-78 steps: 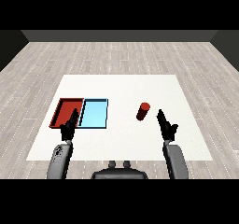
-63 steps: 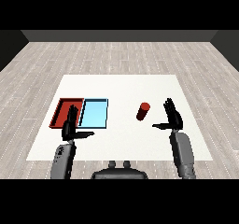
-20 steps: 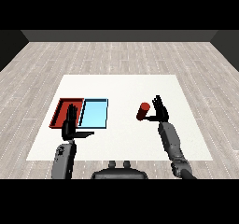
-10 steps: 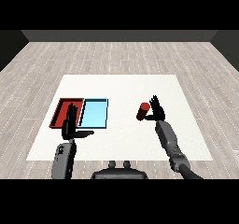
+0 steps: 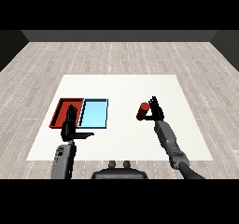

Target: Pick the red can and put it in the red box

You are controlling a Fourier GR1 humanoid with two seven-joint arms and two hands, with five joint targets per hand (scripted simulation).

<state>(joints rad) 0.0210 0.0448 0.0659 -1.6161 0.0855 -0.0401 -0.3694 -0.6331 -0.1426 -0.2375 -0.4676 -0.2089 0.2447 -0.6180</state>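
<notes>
1. red can point(image 5: 143, 111) is seen upright on the white table point(image 5: 126, 85), right of the light blue tray point(image 5: 94, 113) and well apart from the red tray point(image 5: 63, 112).
2. right hand point(image 5: 155, 110) is now close beside the can's right side, fingers raised and spread rather than curled; no wrap around the can is seen yet.
3. compared with a few seconds ago, the right hand has been brought in from the can's right until it is close beside the can, and the can, upright then, is upright still. a grasp is judged to be just beginning, with closing of the fingers still to be done.
4. left hand point(image 5: 71, 126) is held over the near edge of the trays, fingers straight, thumb out sideways, nothing held; its place is unchanged.
5. carrying is judged not yet started: the can must be taken leftward past the blue tray.
6. counted: one can, one red tray, one light blue tray, two hands, one table.
</notes>
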